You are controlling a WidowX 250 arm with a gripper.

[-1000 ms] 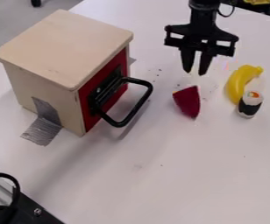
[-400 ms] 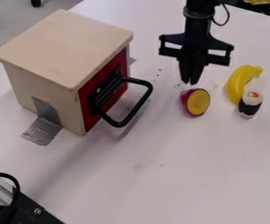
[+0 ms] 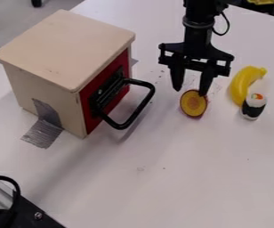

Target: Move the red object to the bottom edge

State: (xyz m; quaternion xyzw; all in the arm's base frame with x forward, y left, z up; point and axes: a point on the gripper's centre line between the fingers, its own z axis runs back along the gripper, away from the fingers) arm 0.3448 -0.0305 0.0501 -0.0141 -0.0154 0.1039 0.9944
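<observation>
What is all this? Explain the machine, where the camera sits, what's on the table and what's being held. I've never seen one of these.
The black machine is a robot arm, coming in from the top edge. At its end is a gripper, which works like a finger and thumb.

The pictures come from one fixed camera looking down at a slant.

On the white table, a red piece with a yellow face sits just below the gripper; its task is to move to the bottom edge. To its right are a yellow banana and a sushi roll. On the left stands a wooden box with a black handle.

The gripper is open and does not appear to hold anything.
</observation>
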